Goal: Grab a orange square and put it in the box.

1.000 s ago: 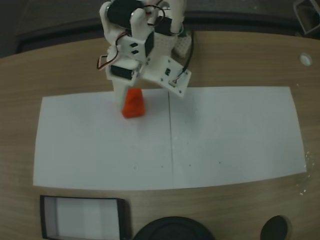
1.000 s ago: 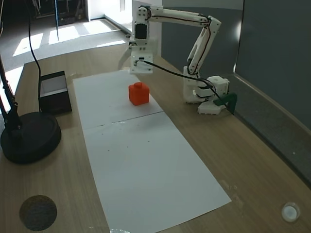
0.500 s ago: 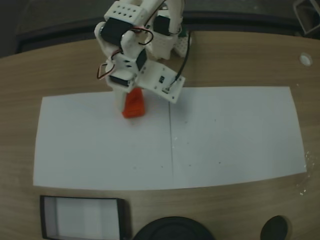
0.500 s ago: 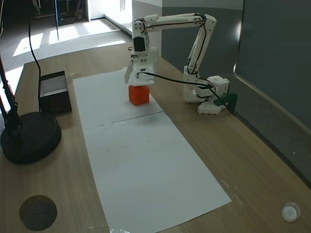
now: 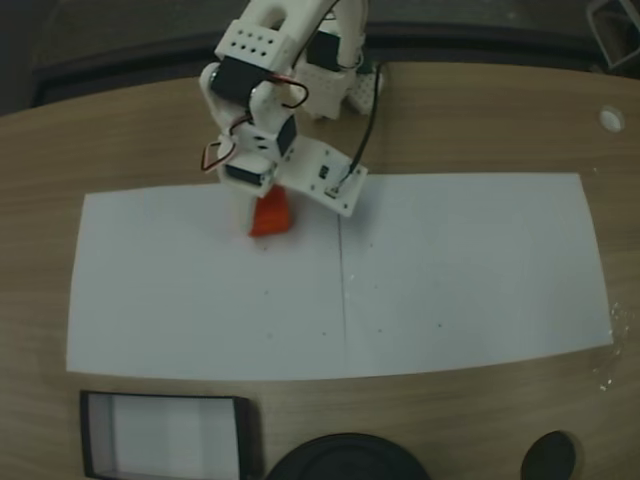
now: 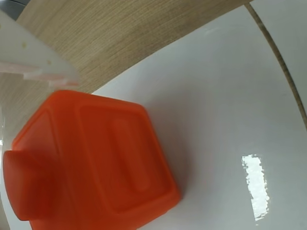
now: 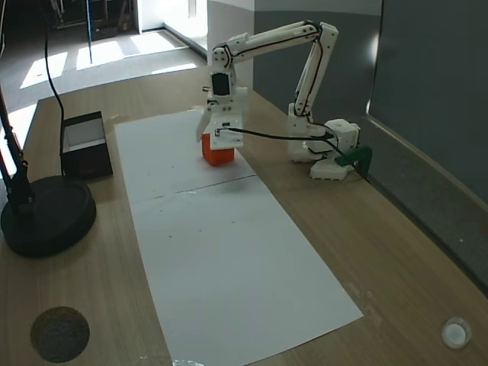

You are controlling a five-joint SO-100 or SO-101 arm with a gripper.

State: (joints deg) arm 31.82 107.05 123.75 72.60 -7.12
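**Fixed views and wrist camera: gripper down at the cube, grasp not yet confirmed**

Fixed view from above: the orange square (image 5: 270, 215) sits on the white paper sheet (image 5: 450, 280), at about 11 o'clock from the sheet's middle, just left of the seam line. The gripper (image 5: 262, 200) has its body covering the cube's upper part, so I cannot tell how wide the jaws stand or whether they touch it. The box (image 5: 168, 436) lies at 7 o'clock from the cube, well apart, off the paper on the wooden table (image 5: 480, 120), and its white bottom looks bare. My judgement: the approach is done; closing, lifting, carrying and dropping are all left.

Wrist view: the orange square (image 6: 96, 163) lies close under the camera at 8 o'clock in the frame. One white finger (image 6: 33, 62) shows at 10 o'clock, near the cube's upper edge, with no contact I can confirm. The cube is nearly equal-sided, so it has no clear long axis; a raised bar on one face runs roughly 12 to 6 o'clock, and a round stud juts toward 9 o'clock.

Fixed view from the side: the gripper (image 7: 216, 145) is low over the orange square (image 7: 219, 155), which rests on the paper. The box (image 7: 84, 145) stands at 9 o'clock from it, beside a round black base (image 7: 46, 217).
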